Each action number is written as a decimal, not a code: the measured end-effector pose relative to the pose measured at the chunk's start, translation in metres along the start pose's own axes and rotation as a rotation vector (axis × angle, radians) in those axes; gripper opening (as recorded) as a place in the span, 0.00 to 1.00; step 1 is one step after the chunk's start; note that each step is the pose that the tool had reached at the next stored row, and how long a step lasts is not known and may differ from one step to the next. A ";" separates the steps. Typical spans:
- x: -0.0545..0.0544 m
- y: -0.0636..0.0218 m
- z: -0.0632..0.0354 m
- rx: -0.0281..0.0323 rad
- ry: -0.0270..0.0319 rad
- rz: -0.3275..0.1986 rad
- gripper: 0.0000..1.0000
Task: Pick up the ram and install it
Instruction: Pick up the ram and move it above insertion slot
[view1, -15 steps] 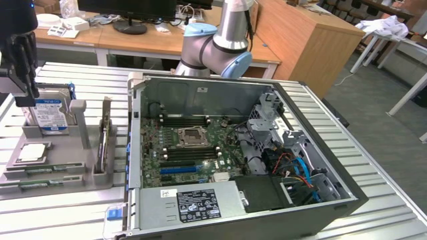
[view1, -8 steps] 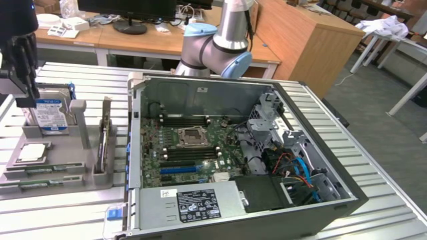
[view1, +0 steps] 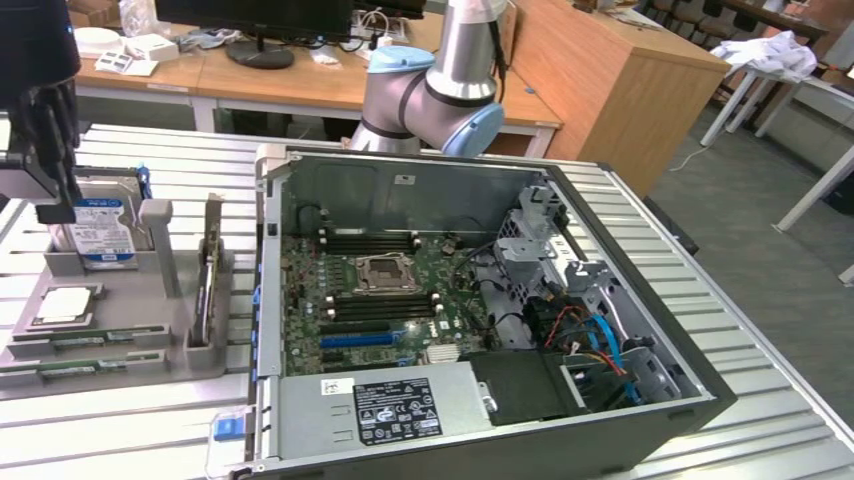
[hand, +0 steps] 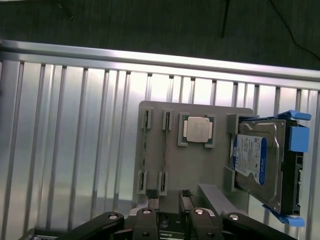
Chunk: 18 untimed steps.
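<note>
Exterior view: the black two-fingered claw hangs by the boxy silver hard drive. The ram, a long narrow green circuit-board stick (one of two), sits in the grey plastic tray.

Wrist view: the claw is part open and empty, near the ram.

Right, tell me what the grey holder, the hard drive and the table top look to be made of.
Grey holder: probably plastic, perhaps printed; uniform matte grey, no glare.
Hard drive: bare metal casing with a dull silver sheen, a glossy blue-white label and blue plastic-looking side rails.
Table top: metal, likely aluminium; ribbed slats throwing bright reflections.
</note>
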<state>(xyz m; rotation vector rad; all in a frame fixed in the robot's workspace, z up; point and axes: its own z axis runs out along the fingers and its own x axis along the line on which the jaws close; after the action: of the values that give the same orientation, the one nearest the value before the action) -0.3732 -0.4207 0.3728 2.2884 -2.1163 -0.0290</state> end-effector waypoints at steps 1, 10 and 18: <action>0.000 0.0000 0.0009 0.0001 -0.0002 0.000 0.30; 0.000 -0.0003 0.0096 0.0001 -0.0013 0.000 0.30; 0.000 -0.0005 0.0176 0.0002 -0.0026 0.000 0.30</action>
<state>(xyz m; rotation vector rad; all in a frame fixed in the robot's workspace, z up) -0.3732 -0.4207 0.3551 2.2898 -2.1175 -0.0318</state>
